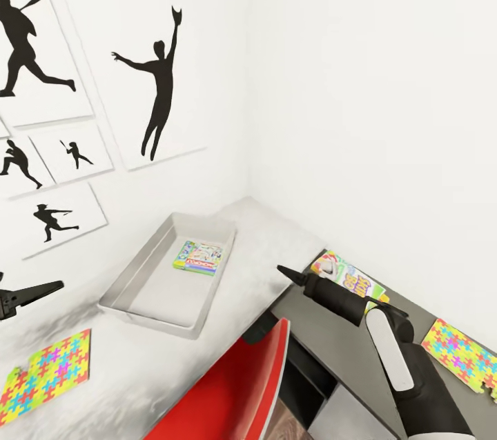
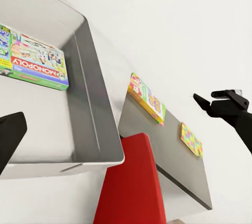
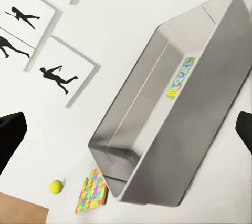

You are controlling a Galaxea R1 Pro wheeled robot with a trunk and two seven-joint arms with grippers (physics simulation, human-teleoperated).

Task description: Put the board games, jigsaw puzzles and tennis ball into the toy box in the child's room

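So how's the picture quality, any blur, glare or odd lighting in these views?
Head view: sharp, flat even light, the table mottled grey near the toy box. Left wrist view: crisp, Monopoly lettering readable. Right wrist view: slightly soft, no glare.

- A Monopoly board game (image 1: 199, 258) is seen flat inside the grey toy box (image 1: 124, 292).
- A second board game (image 1: 347, 279) and two jigsaw puzzles (image 1: 44, 374) (image 1: 461, 352) are left on the table (image 1: 207, 350), outside it.
- The tennis ball (image 3: 56, 186) is seen beside one puzzle.

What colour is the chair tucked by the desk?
Bright red. The chair shows best in the head view, its curved back sitting between the light and dark desk tops.
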